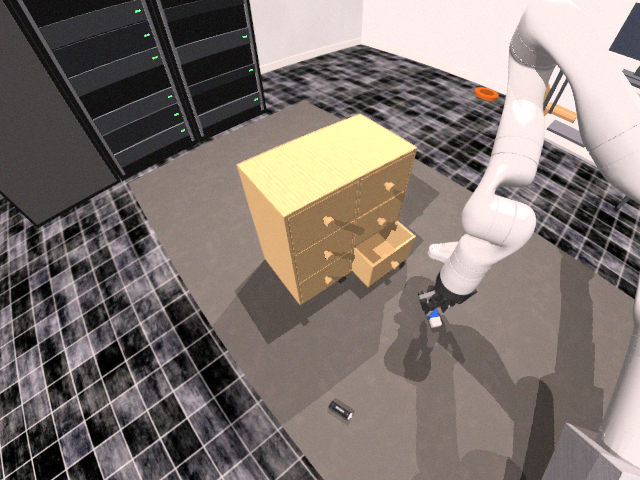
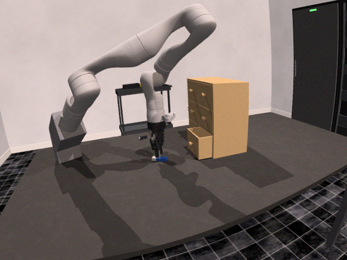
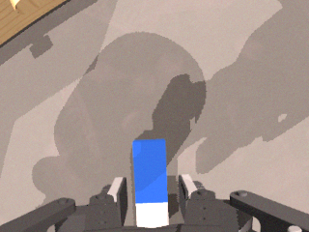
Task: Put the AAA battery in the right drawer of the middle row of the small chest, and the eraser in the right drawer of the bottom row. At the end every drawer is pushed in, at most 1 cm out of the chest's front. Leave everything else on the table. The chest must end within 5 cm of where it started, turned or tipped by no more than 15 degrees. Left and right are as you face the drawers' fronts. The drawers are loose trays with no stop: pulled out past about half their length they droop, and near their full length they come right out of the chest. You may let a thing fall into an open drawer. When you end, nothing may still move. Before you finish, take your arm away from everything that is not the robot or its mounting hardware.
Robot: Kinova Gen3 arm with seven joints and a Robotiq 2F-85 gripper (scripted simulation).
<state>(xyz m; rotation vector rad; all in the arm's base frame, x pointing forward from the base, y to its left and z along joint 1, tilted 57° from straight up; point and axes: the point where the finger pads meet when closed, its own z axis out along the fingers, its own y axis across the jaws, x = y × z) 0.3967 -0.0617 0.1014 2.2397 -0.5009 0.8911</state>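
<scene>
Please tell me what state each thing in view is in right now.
Gripper: open, fingers on either side of the eraser with gaps.
Eraser: lying flat on the table, not gripped.
Bottom right drawer: pulled out.
Other five drawers: pushed in.
Battery: lying on the table, away from the chest.
Chest: upright.
</scene>
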